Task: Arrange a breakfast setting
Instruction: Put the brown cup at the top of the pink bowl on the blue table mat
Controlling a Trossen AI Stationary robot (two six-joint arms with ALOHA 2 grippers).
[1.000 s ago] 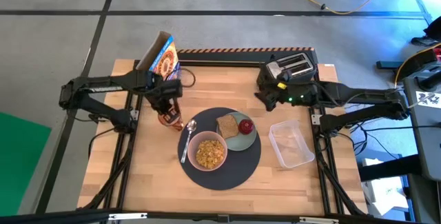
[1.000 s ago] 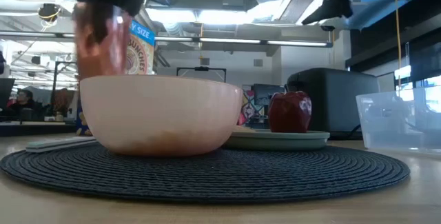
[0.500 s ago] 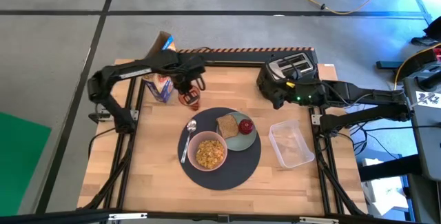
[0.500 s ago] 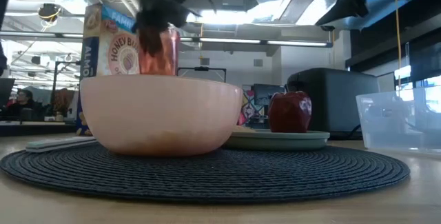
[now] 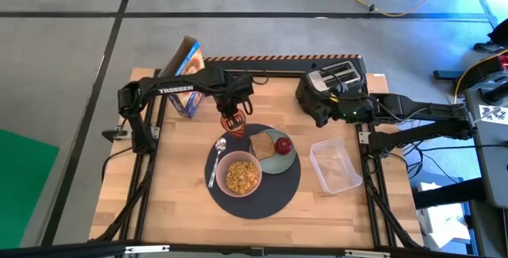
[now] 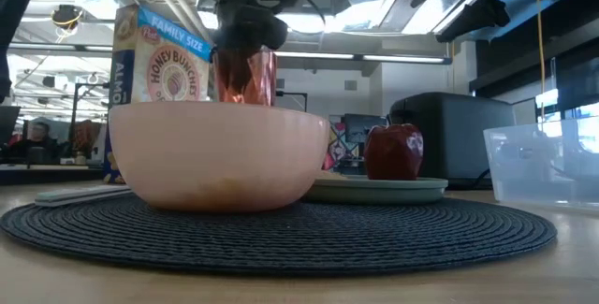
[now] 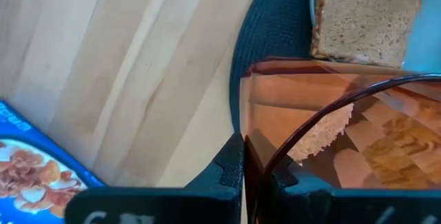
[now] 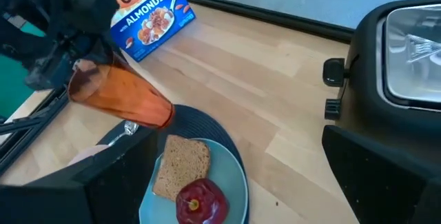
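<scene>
A round dark-grey mat (image 5: pixel 274 194) lies mid-table. On it rest a pink bowl (image 5: pixel 239 175) of cereal, a pale-green plate (image 5: pixel 279 161) with a toast slice (image 5: pixel 261 144) and a red fruit (image 5: pixel 282 144), and a metal spoon (image 5: pixel 216 159) at the bowl's left. My left gripper (image 5: pixel 232 109) is shut on the small amber cup (image 5: pixel 235 123) over the mat's far edge. My right gripper (image 5: pixel 308 109) hangs open and empty beside the toaster. My left gripper holds the amber cup by its wall at the rim (image 7: pixel 247 148), one finger (image 7: pixel 231 172) outside and one inside. The fingers come from above. The cup hangs below them (image 6: pixel 243 75), lifted clear of the table.
A black toaster (image 5: pixel 337 78) stands at the far right. A clear plastic tub (image 5: pixel 336 165) lies right of the mat. A cereal box (image 5: pixel 187 74) stands at the far left. Bare wood lies at the table's left and near sides.
My left gripper has carried the amber cup from near the cereal box toward the table's right, to above the mat's far edge. The cup has stayed lifted in the hold.
</scene>
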